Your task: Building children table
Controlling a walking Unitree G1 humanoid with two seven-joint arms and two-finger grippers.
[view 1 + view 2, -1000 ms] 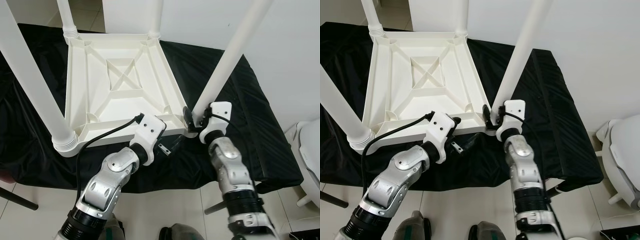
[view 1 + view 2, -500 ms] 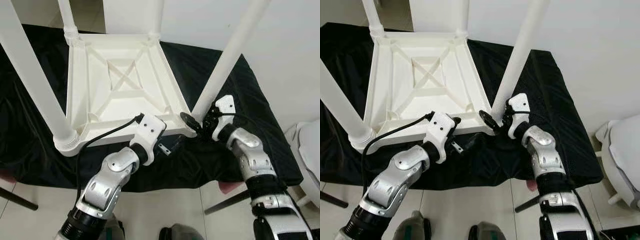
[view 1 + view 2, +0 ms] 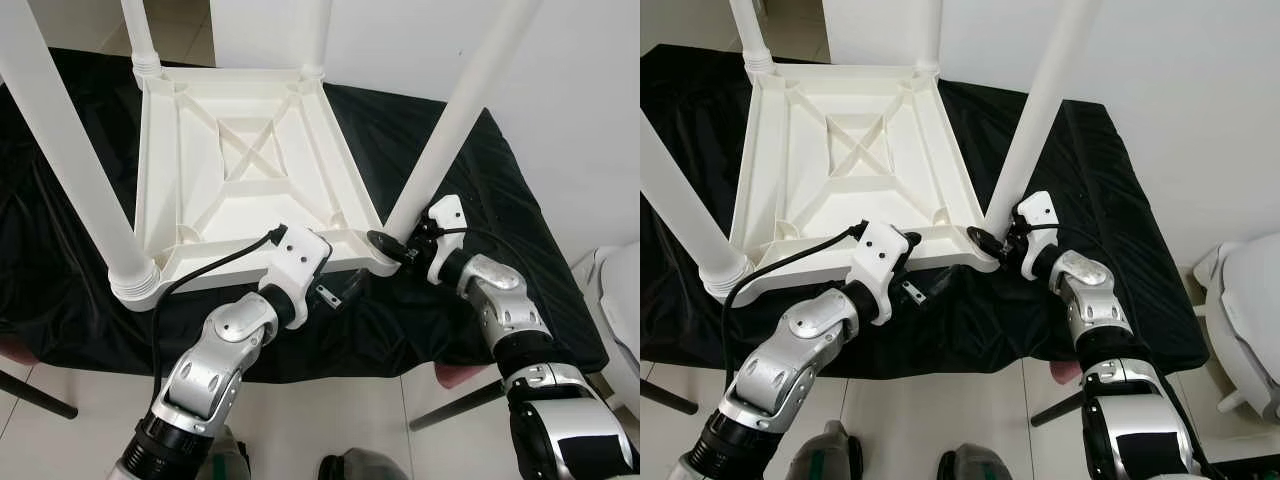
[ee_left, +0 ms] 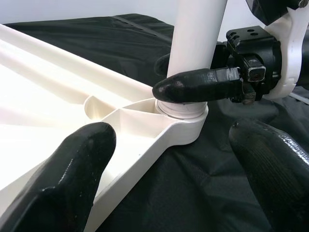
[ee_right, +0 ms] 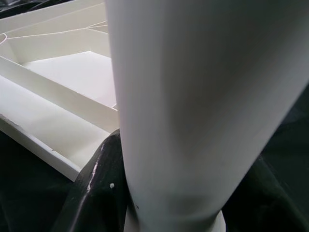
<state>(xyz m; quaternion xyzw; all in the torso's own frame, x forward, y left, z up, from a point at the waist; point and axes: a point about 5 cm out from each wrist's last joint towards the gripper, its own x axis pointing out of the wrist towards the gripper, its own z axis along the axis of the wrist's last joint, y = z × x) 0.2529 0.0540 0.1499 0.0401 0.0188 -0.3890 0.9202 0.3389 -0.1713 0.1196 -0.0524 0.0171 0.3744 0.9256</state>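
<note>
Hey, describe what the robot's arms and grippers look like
Both arms are silver metal segments with black ribbed joints. Each wrist ends in a white plastic housing, carrying the left gripper and right gripper, each with two long black fingers. Black cables run along both the left and right wrists.

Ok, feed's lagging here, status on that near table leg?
Right claw shut on near-right leg at its socket. Left claw open beside table corner. Nothing blocking.

Both silver arms were held bent forward — the left gripper [image 3: 335,292] spread open, the right gripper [image 3: 397,247] clamped shut.
</note>
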